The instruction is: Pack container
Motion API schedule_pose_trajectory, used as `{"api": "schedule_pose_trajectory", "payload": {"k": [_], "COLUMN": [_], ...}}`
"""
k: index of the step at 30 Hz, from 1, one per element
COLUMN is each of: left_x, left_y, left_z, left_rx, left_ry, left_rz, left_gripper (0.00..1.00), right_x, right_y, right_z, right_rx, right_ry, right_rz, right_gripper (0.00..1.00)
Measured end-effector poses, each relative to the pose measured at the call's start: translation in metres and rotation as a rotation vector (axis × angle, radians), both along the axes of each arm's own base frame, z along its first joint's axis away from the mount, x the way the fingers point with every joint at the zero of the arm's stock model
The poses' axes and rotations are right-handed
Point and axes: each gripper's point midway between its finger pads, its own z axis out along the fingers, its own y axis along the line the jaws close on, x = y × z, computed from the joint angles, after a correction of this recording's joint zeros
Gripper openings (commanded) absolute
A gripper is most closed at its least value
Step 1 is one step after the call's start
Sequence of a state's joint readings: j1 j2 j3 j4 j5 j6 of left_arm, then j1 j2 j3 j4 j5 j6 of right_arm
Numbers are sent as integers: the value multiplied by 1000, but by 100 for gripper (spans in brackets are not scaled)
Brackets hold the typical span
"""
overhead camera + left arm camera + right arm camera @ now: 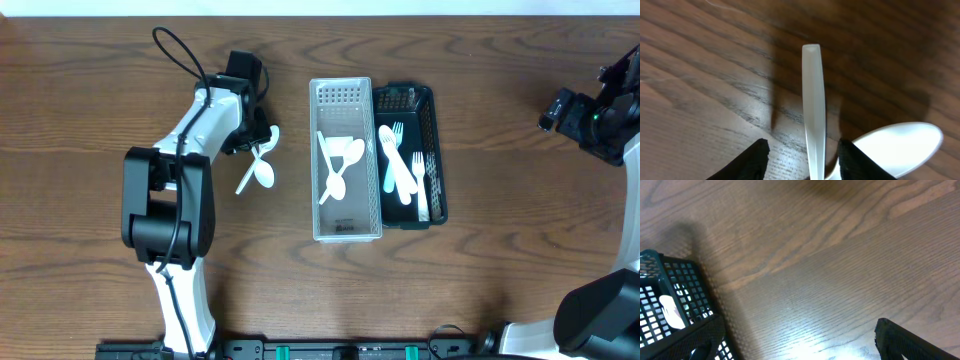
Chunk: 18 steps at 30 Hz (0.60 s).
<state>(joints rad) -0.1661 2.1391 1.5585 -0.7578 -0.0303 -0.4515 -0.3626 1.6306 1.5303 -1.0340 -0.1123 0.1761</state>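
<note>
**Now straddling a loose spoon**

Well, my left hand sits low over the counter, fingers apart. A white spoon runs its handle straight out between them, and neither finger clearly presses on it. A second spoon lies with its bowl just off the right finger. Beyond both spoons from that hand is the clear tray, already holding spoons. The black basket with forks touches its far side. My right hand hangs spread wide, just past the basket.

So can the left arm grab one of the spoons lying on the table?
Probably yes. The left gripper is open around the handle of one spoon, and nothing blocks it.
</note>
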Motion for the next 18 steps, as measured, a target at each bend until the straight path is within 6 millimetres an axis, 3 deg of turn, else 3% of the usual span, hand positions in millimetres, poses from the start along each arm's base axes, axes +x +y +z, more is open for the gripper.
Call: {"api": "schedule_pose_trajectory", "payload": {"k": [6, 7, 8, 15, 18], "left_x": [-2, -2, -2, -16, -25], "left_y": [0, 0, 0, -6, -7], "left_z": [-6, -6, -6, -7, 8], "left_rx": [1, 2, 1, -27, -37], "left_ry": [15, 16, 16, 77, 100], "left_rz": [4, 3, 6, -64, -81], "left_gripper": [19, 9, 6, 6, 6], "right_x": [-1, -1, -2, -6, -6], "right_y": [0, 1, 1, 2, 2], "right_z": [0, -1, -1, -3, -3], "right_rx": [1, 2, 3, 10, 11], "right_ry": [4, 6, 7, 25, 29], "right_rz": [0, 0, 0, 0, 0], "right_gripper": [99, 99, 99, 99, 99]}}
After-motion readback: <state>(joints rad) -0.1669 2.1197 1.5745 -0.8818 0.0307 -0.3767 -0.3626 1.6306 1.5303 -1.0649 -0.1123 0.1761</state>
